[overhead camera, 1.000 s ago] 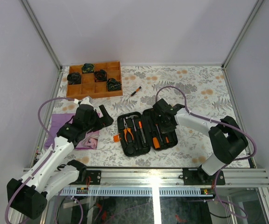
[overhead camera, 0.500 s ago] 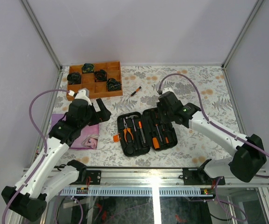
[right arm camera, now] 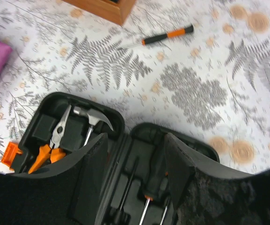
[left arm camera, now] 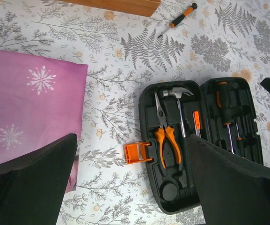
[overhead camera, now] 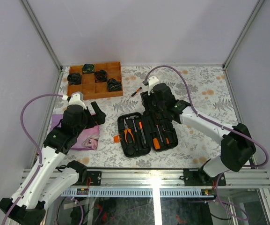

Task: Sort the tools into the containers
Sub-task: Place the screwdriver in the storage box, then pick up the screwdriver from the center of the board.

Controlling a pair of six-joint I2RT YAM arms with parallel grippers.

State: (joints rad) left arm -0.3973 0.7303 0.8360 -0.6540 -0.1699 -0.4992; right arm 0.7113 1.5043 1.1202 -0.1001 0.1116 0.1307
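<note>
Reaching for the loose screwdriver [right arm camera: 167, 35], the right gripper [right arm camera: 135, 157], jaws wide and empty, is still over the open tool case; the left gripper [left arm camera: 131, 150] is held likewise open, empty.

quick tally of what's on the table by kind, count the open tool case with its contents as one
tool case: 1
wooden tray: 1
dark objects in the tray: 4
loose screwdriver: 1
purple pad: 1
total: 8
</note>
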